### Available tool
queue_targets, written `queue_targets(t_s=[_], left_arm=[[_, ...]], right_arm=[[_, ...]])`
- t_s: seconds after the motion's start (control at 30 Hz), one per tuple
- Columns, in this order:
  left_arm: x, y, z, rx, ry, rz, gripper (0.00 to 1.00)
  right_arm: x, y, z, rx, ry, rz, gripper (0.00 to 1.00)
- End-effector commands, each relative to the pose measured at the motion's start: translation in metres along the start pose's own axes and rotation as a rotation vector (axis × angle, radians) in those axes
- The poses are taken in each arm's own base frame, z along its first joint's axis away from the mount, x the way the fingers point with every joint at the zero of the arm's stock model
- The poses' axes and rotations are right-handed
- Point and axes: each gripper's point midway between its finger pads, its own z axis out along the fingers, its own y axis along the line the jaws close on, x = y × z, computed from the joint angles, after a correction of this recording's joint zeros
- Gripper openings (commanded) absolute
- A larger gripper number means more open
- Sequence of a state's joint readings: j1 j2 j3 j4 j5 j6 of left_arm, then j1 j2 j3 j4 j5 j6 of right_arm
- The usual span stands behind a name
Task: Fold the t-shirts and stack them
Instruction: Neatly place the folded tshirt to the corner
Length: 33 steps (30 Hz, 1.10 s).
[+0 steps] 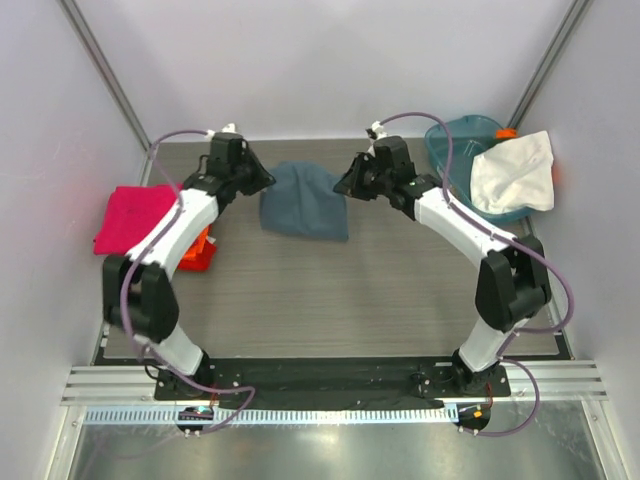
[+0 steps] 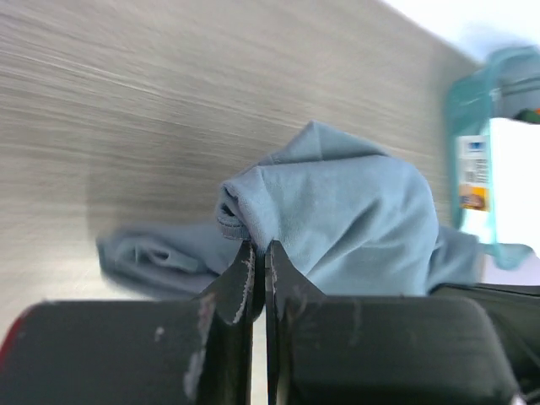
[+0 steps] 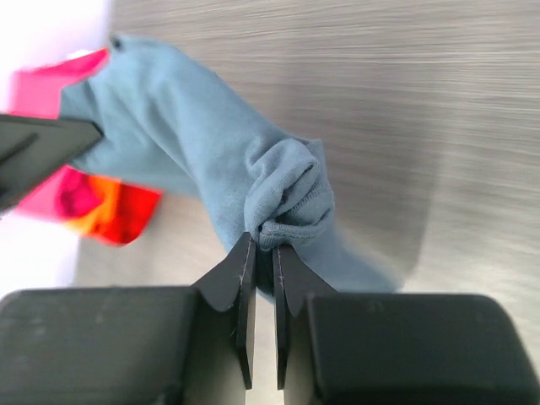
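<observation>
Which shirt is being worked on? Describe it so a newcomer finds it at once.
Above the grey wood-grain table, look at the far middle. A t-shirt hangs in the air there, pinched at each side by the left pincer and right pincer. It alone is slate blue-grey; its neighbours are a magenta shirt, an orange-red shirt and a white shirt.
</observation>
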State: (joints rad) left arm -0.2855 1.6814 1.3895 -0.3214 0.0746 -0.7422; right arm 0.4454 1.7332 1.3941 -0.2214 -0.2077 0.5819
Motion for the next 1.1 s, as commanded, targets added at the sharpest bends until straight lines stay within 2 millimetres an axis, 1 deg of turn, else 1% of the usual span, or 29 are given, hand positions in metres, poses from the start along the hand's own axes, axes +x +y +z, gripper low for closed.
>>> queue_targets(t_s=[0.0,0.03,0.07,0.1,0.13,0.17,0.2,0.23,0.27,0.3,0.33,0.37,0.4,0.43,0.47,0.5,0.53,0.57,0.6,0.63,0.67,0.7,0.77,0.8,0.83,0.87,0.9,0.93,1.07], left_arm=[[-0.019,0.014,-0.062,-0.05,-0.043,0.018,0.0],[-0.023,0.016,-0.075,-0.053,-0.05,0.018,0.0],[-0.022,0.023,-0.087,-0.075,-0.036,0.018,0.0],[-0.038,0.026,-0.108,-0.076,-0.084,0.004,0.0],[-0.04,0.033,-0.12,-0.096,-0.079,-0.004,0.0],[-0.046,0.037,-0.131,-0.105,-0.093,0.0,0.0],[-0.063,0.044,-0.146,-0.118,-0.138,-0.019,0.0],[-0.066,0.048,-0.162,-0.129,-0.146,-0.028,0.0],[-0.072,0.048,-0.174,-0.125,-0.162,-0.031,0.0],[-0.085,0.061,-0.187,-0.156,-0.197,-0.048,0.0],[-0.093,0.059,-0.204,-0.158,-0.227,-0.047,0.0],[-0.102,0.071,-0.215,-0.187,-0.255,-0.067,0.0],[-0.107,0.075,-0.224,-0.198,-0.272,-0.068,0.0],[-0.113,0.077,-0.236,-0.206,-0.29,-0.073,0.0],[-0.122,0.092,-0.246,-0.24,-0.317,-0.104,0.0],[-0.126,0.096,-0.252,-0.241,-0.325,-0.113,0.0],[-0.129,0.103,-0.258,-0.26,-0.334,-0.12,0.0],[-0.137,0.118,-0.268,-0.296,-0.365,-0.147,0.0],[-0.141,0.126,-0.272,-0.314,-0.378,-0.161,0.0],[-0.144,0.133,-0.275,-0.327,-0.382,-0.171,0.0],[-0.15,0.145,-0.279,-0.354,-0.395,-0.196,0.0],[-0.152,0.152,-0.281,-0.369,-0.4,-0.209,0.0],[-0.159,0.17,-0.288,-0.405,-0.421,-0.248,0.0],[-0.162,0.177,-0.289,-0.415,-0.427,-0.262,0.0],[-0.166,0.181,-0.291,-0.418,-0.439,-0.271,0.0],[-0.17,0.191,-0.297,-0.436,-0.46,-0.293,0.0],[-0.174,0.198,-0.299,-0.447,-0.468,-0.305,0.0],[-0.18,0.205,-0.304,-0.453,-0.491,-0.319,0.0],[-0.194,0.222,-0.307,-0.464,-0.523,-0.343,0.0]], right_arm=[[-0.008,0.06,-0.035,-0.083,-0.066,-0.032,0.01],[-0.007,0.072,-0.04,-0.099,-0.072,-0.041,0.01],[0.0,0.089,-0.045,-0.125,-0.066,-0.054,0.01],[-0.007,0.106,-0.054,-0.155,-0.089,-0.055,0.01],[-0.009,0.117,-0.058,-0.17,-0.102,-0.059,0.01],[-0.007,0.128,-0.06,-0.186,-0.098,-0.061,0.01],[-0.009,0.156,-0.069,-0.239,-0.108,-0.073,0.01],[-0.006,0.165,-0.065,-0.245,-0.1,-0.078,0.01],[-0.002,0.177,-0.066,-0.26,-0.09,-0.085,0.01],[-0.004,0.205,-0.075,-0.312,-0.103,-0.099,0.01],[0.003,0.214,-0.068,-0.32,-0.087,-0.109,0.01],[0.005,0.222,-0.065,-0.323,-0.085,-0.113,0.01],[-0.003,0.243,-0.074,-0.364,-0.109,-0.115,0.01],[0.014,0.256,-0.062,-0.375,-0.076,-0.13,0.01],[0.017,0.265,-0.06,-0.384,-0.072,-0.133,0.01],[0.009,0.287,-0.069,-0.428,-0.097,-0.138,0.01],[0.019,0.3,-0.066,-0.447,-0.082,-0.149,0.01],[0.03,0.304,-0.05,-0.439,-0.06,-0.152,0.01],[0.024,0.319,-0.054,-0.47,-0.082,-0.147,0.01],[0.03,0.331,-0.053,-0.491,-0.077,-0.148,0.01],[0.042,0.332,-0.034,-0.476,-0.056,-0.146,0.01],[0.034,0.345,-0.038,-0.504,-0.083,-0.139,0.01],[0.042,0.358,-0.031,-0.524,-0.082,-0.137,0.01],[0.045,0.366,-0.023,-0.536,-0.084,-0.13,0.01],[0.048,0.369,-0.017,-0.538,-0.086,-0.126,0.01],[0.048,0.373,-0.013,-0.546,-0.093,-0.118,0.01],[0.053,0.378,-0.006,-0.556,-0.09,-0.101,0.01],[0.05,0.385,-0.004,-0.58,-0.11,-0.084,0.01],[0.059,0.389,0.02,-0.606,-0.124,-0.028,0.01]])
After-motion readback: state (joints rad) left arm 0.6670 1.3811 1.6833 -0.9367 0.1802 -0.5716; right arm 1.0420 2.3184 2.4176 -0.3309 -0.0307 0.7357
